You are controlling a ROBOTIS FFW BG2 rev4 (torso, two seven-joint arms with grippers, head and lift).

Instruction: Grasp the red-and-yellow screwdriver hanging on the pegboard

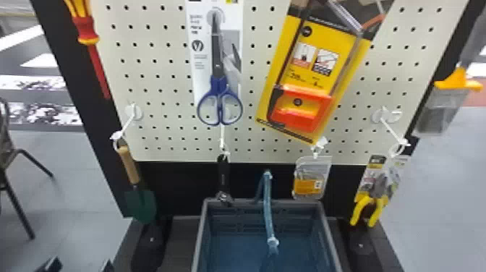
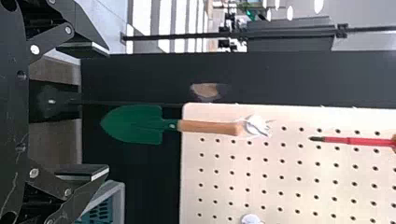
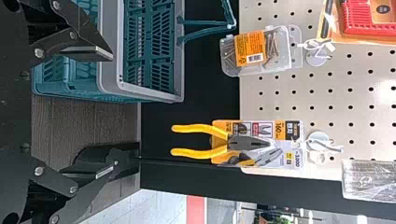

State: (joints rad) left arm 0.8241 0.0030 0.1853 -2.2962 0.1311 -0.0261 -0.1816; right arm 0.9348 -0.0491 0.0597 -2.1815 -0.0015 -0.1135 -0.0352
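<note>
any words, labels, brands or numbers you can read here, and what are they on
"160": card with the pliers
"3,000": same card; its smaller print is too small
White card behind the scissors: too blurred
Yellow package: too blurred
Orange label on clear box: too small

The pale pegboard (image 1: pixel 162 108) bears screwdriver (image 1: pixel 87 30), trowel (image 1: pixel 141 204), scissors (image 1: pixel 218 84), wrench (image 1: pixel 223 173), pliers (image 1: pixel 359 210) and packets (image 1: pixel 312 79).
</note>
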